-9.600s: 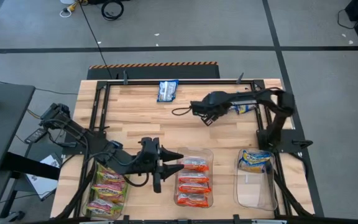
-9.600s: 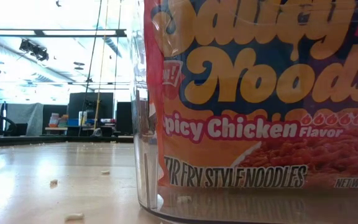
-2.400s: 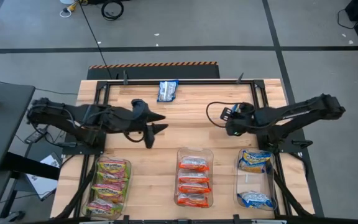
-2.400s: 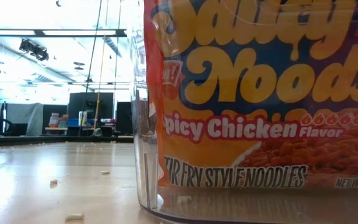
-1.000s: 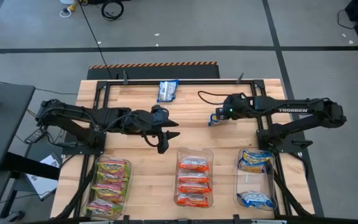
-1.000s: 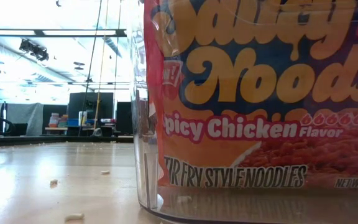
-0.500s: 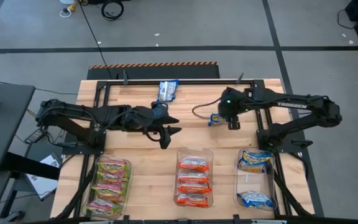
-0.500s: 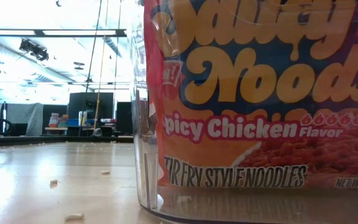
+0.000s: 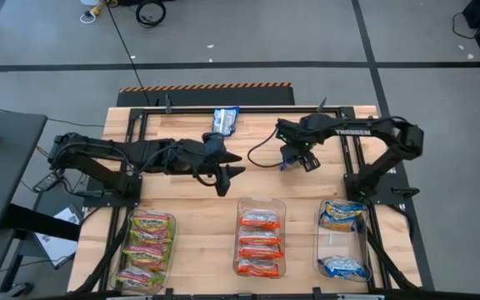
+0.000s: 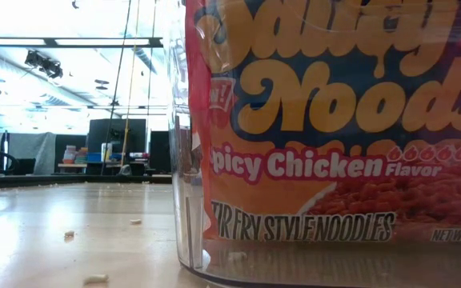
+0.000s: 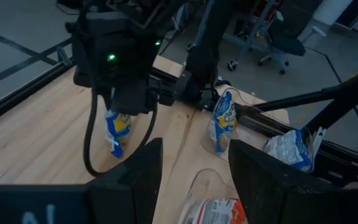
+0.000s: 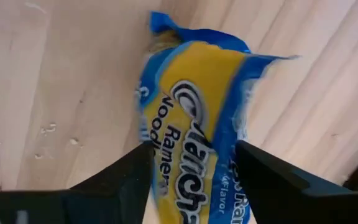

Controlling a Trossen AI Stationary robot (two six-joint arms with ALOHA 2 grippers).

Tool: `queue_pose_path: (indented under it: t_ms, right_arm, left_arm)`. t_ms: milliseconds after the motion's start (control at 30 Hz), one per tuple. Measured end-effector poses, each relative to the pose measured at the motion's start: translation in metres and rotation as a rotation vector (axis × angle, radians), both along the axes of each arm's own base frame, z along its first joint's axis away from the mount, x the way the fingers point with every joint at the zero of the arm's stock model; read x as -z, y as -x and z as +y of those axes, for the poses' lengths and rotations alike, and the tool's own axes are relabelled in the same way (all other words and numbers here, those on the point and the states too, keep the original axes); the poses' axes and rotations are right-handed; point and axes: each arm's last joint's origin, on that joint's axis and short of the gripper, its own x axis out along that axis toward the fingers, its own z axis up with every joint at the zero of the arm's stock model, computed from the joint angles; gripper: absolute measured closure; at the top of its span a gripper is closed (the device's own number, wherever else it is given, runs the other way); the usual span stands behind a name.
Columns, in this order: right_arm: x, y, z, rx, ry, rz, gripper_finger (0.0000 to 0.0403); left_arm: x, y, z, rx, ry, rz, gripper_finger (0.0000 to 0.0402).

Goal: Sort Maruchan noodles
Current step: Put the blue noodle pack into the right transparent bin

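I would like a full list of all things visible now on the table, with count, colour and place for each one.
Green-yellow packets: about four, in the left bin.
Orange-red packets: four, in the middle bin.
Blue-and-yellow packets in the right bin: two.
Blue-and-white packet: one, loose at the far table edge.
Blue-and-yellow packet: one, lying on the table under the right gripper.
Left gripper: open, empty, mid-table.
Right gripper: open above that packet.

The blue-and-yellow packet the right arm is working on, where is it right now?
The blue-and-yellow packet lies under the right hand's open fingers, on the table's far right part, beyond the middle bin of orange-red packets.
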Motion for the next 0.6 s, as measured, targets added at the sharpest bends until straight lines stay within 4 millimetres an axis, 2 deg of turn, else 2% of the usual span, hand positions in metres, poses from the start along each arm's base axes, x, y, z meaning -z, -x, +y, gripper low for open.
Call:
queue_pose_path:
  t_ms: [133,233,433,467,600]
  right_arm:
    - [0.007,0.001,-0.005,0.024,-0.021,0.040,0.0203]
    - [0.005,0.002,-0.005,0.056,-0.017,0.025,0.0247]
    - [-0.006,0.007,-0.003,0.098,-0.011,-0.020,0.0376]
    - [-0.008,0.008,-0.002,0.100,-0.007,-0.023,0.0388]
    - [-0.023,0.018,0.006,0.173,0.013,0.002,0.0391]
  left_arm:
    - [0.000,0.000,-0.001,-0.026,-0.005,-0.003,0.0214]
    - [0.000,0.000,-0.001,-0.036,-0.008,-0.003,0.0214]
    - [-0.001,0.000,0.001,-0.049,-0.010,-0.013,0.0214]
    - [-0.002,0.000,0.002,-0.057,-0.011,-0.020,0.0214]
    - [-0.003,-0.001,0.004,-0.068,-0.009,-0.037,0.0214]
